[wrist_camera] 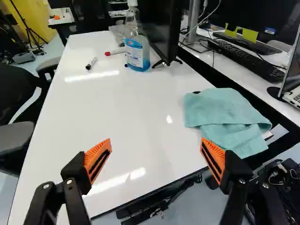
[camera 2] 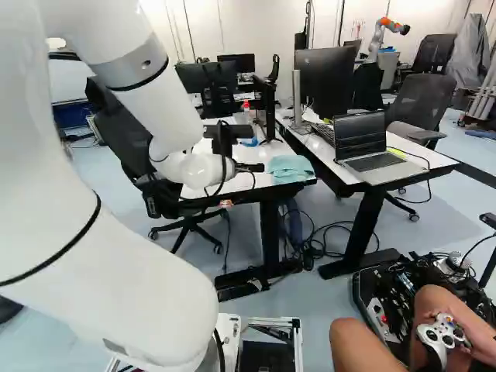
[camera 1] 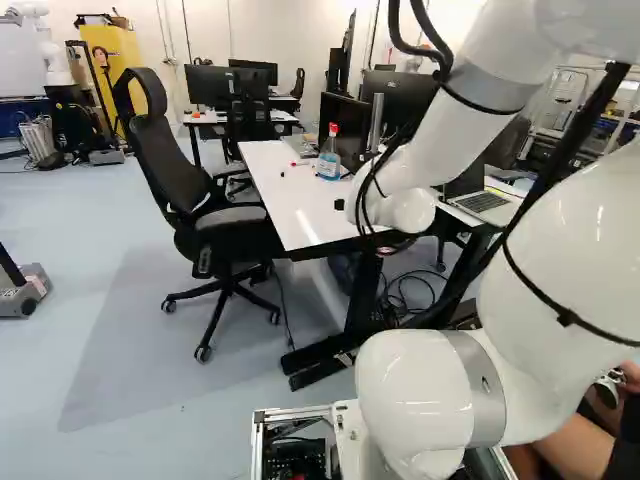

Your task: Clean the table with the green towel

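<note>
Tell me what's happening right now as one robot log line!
orange-padded black gripper: open, empty | rumpled pale-green cloth towel: ungripped, on glossy white table | clear bottle, blue liquid: upright on table

The towel was plain pale turquoise; the table had a white top; the bottle was clear, its liquid bright blue, its cap red; the fingers were black, their pads orange with black stripes; the arm was white with grey bands; the keyboard was black, the sticky notes yellow-green; the floor was pale blue-grey.
</note>
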Motion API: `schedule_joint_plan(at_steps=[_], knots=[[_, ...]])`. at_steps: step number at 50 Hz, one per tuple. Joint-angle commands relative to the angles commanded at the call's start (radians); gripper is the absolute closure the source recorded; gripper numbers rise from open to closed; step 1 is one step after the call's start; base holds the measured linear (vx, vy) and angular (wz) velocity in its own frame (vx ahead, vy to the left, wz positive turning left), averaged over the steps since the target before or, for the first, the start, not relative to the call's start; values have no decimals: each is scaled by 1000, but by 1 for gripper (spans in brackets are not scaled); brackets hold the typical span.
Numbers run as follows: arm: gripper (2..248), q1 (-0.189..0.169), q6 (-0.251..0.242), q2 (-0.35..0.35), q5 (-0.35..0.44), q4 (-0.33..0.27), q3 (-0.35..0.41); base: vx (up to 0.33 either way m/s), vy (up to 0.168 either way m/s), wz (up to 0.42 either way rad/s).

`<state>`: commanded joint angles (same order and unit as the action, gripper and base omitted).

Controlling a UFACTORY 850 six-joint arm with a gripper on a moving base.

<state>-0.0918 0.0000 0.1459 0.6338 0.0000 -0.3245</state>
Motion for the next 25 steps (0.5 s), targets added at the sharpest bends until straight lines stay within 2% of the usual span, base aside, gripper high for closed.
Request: schedule_joint_plan(at_steps=[25], knots=[[3,57,0,83,149,0,148,0,0,0]])
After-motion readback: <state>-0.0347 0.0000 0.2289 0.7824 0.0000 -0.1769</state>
